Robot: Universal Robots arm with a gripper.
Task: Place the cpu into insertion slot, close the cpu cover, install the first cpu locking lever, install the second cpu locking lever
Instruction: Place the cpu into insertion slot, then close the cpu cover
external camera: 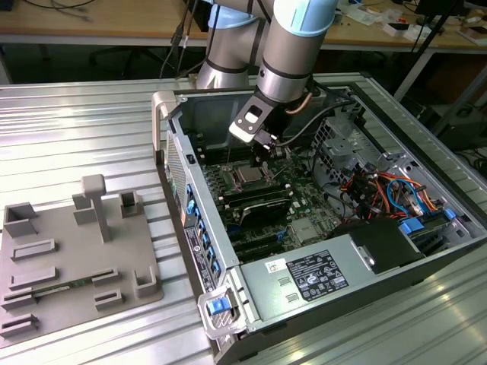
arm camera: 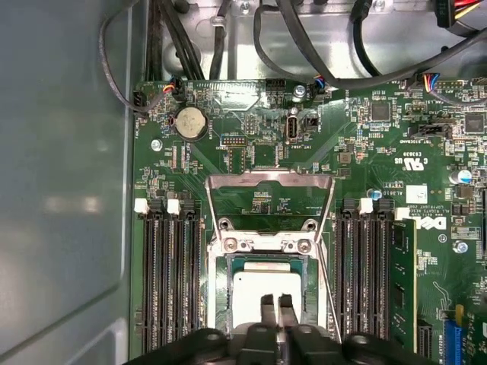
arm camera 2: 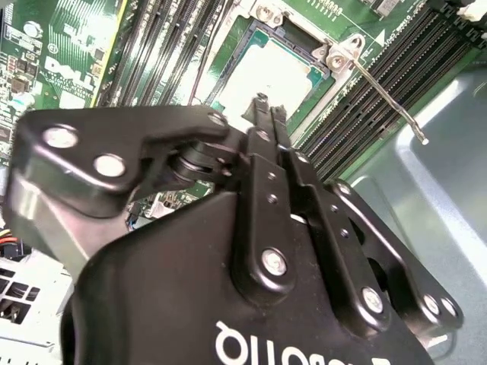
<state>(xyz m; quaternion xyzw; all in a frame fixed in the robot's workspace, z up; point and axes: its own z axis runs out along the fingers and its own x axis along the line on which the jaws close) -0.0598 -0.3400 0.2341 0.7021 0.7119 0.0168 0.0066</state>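
Note:
The cpu (arm camera: 259, 293) lies flat in the insertion slot (arm camera: 262, 245), its dull silver top facing up; it also shows in the second wrist view (arm camera 2: 266, 72) and in the exterior view (external camera: 249, 176). The cpu cover (arm camera: 270, 180) is swung back off the slot, resting over the green board. A silver locking lever (arm camera 2: 380, 91) sticks up and out beside the slot. My gripper (arm camera: 275, 308) hovers just above the cpu, shut with nothing between its black fingers (arm camera 2: 262, 141). In the exterior view the gripper (external camera: 268, 148) reaches down into the open computer case.
Long black memory slots (arm camera: 171, 281) flank the slot on both sides. Cables (arm camera: 304, 46) run along the board's edge by the grey case wall (arm camera: 61, 190). A white-labelled grey box (external camera: 312, 277) sits in the case. A grey fixture plate (external camera: 68, 258) lies at the exterior view's left.

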